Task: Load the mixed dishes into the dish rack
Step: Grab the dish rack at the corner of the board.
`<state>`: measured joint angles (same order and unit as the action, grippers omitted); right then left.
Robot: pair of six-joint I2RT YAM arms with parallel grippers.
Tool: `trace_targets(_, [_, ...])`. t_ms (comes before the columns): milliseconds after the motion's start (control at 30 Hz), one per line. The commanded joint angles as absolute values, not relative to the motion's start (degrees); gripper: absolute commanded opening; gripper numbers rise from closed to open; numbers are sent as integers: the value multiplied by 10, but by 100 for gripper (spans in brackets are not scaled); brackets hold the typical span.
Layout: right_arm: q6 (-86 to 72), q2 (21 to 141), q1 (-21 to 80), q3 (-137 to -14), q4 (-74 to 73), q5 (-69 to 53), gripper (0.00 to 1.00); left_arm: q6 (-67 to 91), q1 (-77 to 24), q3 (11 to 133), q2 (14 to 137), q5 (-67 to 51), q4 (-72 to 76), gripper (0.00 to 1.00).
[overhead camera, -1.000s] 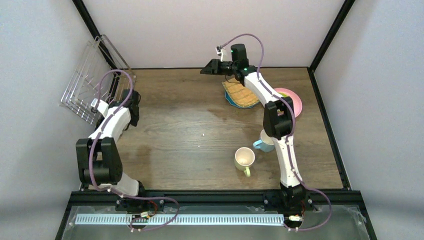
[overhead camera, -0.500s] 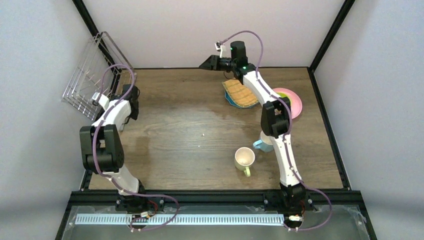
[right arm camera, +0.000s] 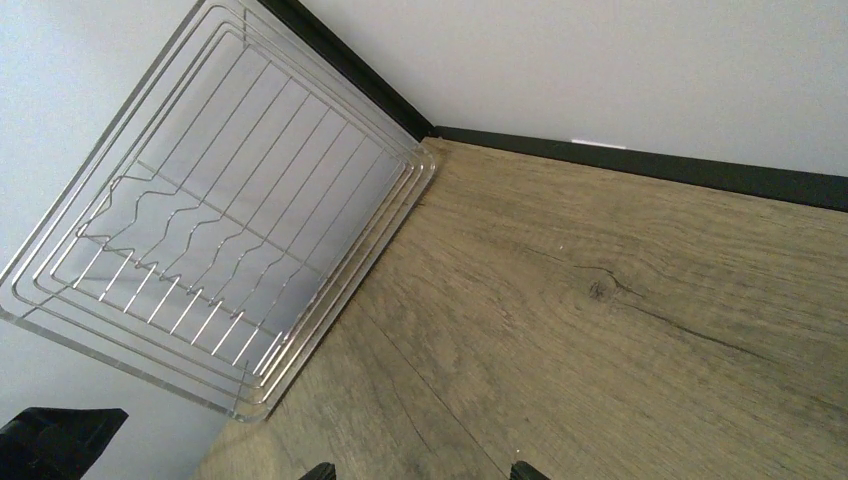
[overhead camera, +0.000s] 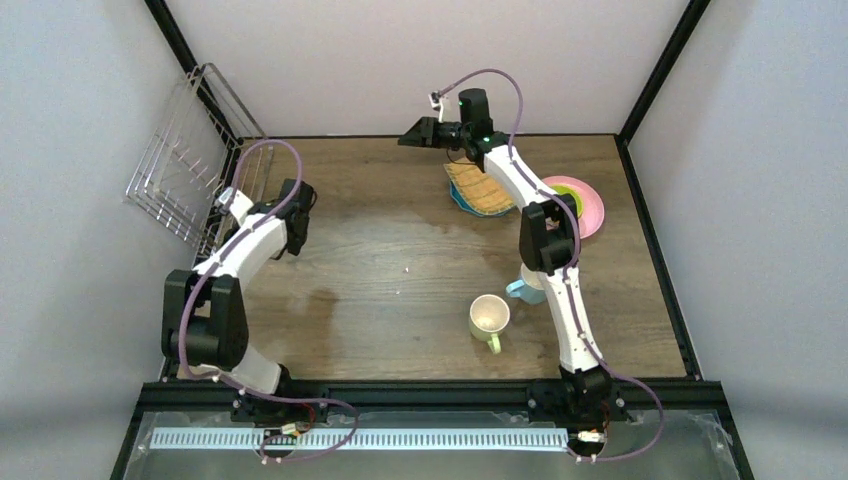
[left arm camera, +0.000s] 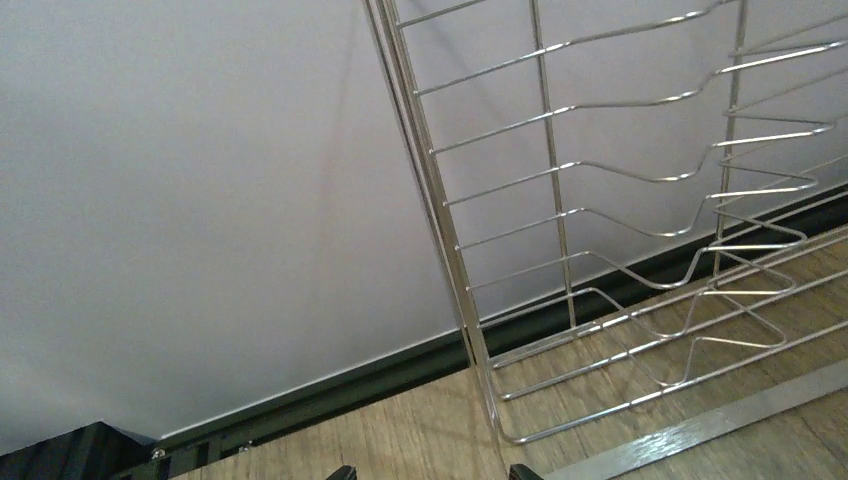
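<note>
Worktop (overhead camera: pixel 380 250): brown wood-grain board with a black frame at its edges.
Far left: dish rack (overhead camera: pixel 185 170) tilted up against the left wall, lower edge on the wood.
Far right: teal dotted plate (overhead camera: pixel 456 198) under tan woven-look plate (overhead camera: pixel 482 188); pink round plate (overhead camera: pixel 592 207) beside them.
Near right: pale yellow-green mug (overhead camera: pixel 489 317), mouth up; light-blue mug (overhead camera: pixel 524 291) just beside, partly hidden.
</note>
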<state>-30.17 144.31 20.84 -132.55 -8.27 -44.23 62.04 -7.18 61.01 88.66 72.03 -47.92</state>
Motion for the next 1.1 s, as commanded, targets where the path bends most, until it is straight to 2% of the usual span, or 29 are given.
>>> trace_targets(0, [-289, 1437, 208, -1331, -93, -452, 99, 648, -80, 615, 895, 743, -503, 88])
trace_targets(300, [-290, 1435, 208, -1329, -81, -460, 99, 646, -67, 672, 941, 789, -508, 99])
trace_targets(533, [-295, 1455, 208, -1347, -74, -465, 99, 664, -29, 711, 966, 787, -523, 100])
trace_targets(1067, [-311, 1484, 208, -1377, -48, -471, 99, 614, 39, 710, 980, 773, -454, 100])
